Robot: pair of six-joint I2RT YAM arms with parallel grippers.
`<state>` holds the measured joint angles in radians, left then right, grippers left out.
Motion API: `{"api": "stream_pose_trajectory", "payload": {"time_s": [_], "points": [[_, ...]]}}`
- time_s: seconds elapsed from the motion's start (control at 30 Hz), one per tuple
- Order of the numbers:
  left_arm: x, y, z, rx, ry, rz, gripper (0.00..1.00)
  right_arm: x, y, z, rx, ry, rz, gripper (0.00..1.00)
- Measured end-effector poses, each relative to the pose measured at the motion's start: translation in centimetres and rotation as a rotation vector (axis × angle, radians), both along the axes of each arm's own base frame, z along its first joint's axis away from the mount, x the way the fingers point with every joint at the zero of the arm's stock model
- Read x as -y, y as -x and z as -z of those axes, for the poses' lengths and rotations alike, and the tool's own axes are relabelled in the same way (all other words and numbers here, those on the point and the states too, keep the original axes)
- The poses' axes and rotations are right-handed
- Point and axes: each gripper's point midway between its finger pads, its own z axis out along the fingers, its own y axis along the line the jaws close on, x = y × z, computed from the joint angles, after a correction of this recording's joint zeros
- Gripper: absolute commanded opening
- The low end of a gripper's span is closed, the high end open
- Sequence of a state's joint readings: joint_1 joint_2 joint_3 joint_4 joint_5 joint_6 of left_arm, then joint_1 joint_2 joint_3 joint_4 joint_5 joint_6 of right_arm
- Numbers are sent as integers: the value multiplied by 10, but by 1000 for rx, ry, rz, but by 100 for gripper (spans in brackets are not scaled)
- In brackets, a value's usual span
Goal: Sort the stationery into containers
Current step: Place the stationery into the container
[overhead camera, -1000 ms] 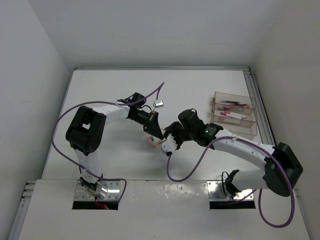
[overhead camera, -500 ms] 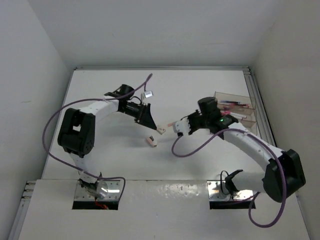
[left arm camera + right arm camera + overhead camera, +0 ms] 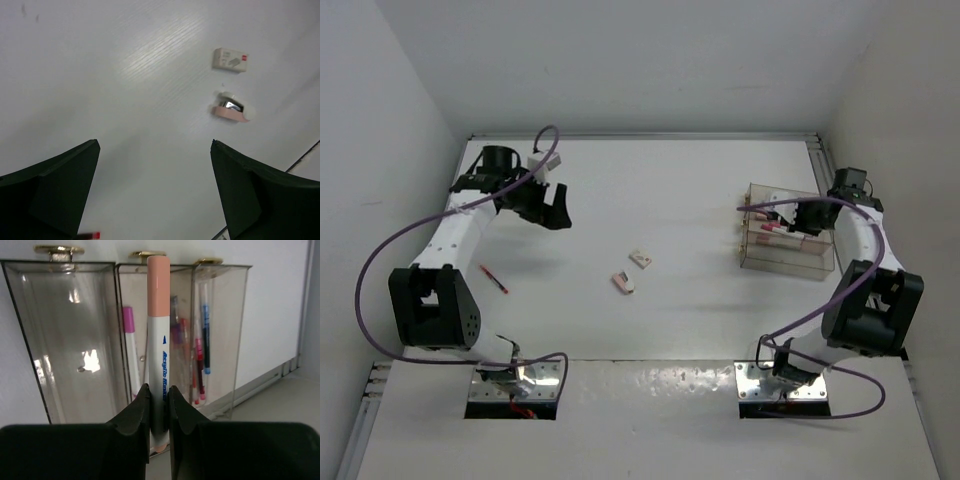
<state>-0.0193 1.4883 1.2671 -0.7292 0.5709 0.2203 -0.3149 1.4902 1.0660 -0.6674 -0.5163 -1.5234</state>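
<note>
Over clear box (image 3: 65,340), right end effector (image 3: 159,390) pinches peach-capped marker (image 3: 158,315); left end effector (image 3: 154,145) spread

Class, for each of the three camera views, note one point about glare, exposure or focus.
Top external: soft, even light, with glare on the metal base plates. Left wrist: a bright sheen streaks the table; the eraser and the item beside it are fairly clear, the fingers underexposed, nearly black. Right wrist: light patches reflect off the clear box; the pen is crisp, its print visible.
</note>
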Motion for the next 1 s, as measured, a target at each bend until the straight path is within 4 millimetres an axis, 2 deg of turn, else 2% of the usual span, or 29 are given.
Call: {"api": "stream_pose_trajectory", "payload": {"time_s": [0.13, 0.27, 0.4, 0.57, 0.63, 0.67, 0.77, 0.87, 0.9, 1.0], "points": [[-45, 0, 8, -39, -20, -103, 100, 11, 6, 18, -60, -16, 4, 0], [-80, 7, 18, -84, -21, -166, 100, 18, -2, 27, -87, -18, -5, 0], [-100, 21, 25, -114, -43, -149, 97, 25, -11, 33, -85, -1, -25, 1], [-126, 34, 30, -131, -108, -80, 92, 33, -10, 55, -134, 16, -38, 6], [-137, 38, 34, -146, -122, -78, 91, 36, -13, 61, -148, 21, -40, 11], [-142, 40, 36, -157, -126, -83, 91, 38, -15, 64, -151, 27, -40, 23], [-156, 47, 44, -198, -124, -113, 89, 41, -18, 66, -150, 38, -35, 37], [-164, 55, 53, -237, -106, -160, 88, 43, -22, 64, -140, 38, -22, 42], [-166, 60, 58, -260, -95, -184, 88, 43, -23, 63, -139, 34, -13, 47], [-171, 75, 76, -338, -69, -274, 86, 44, -25, 60, -138, 15, 20, 50]]}}
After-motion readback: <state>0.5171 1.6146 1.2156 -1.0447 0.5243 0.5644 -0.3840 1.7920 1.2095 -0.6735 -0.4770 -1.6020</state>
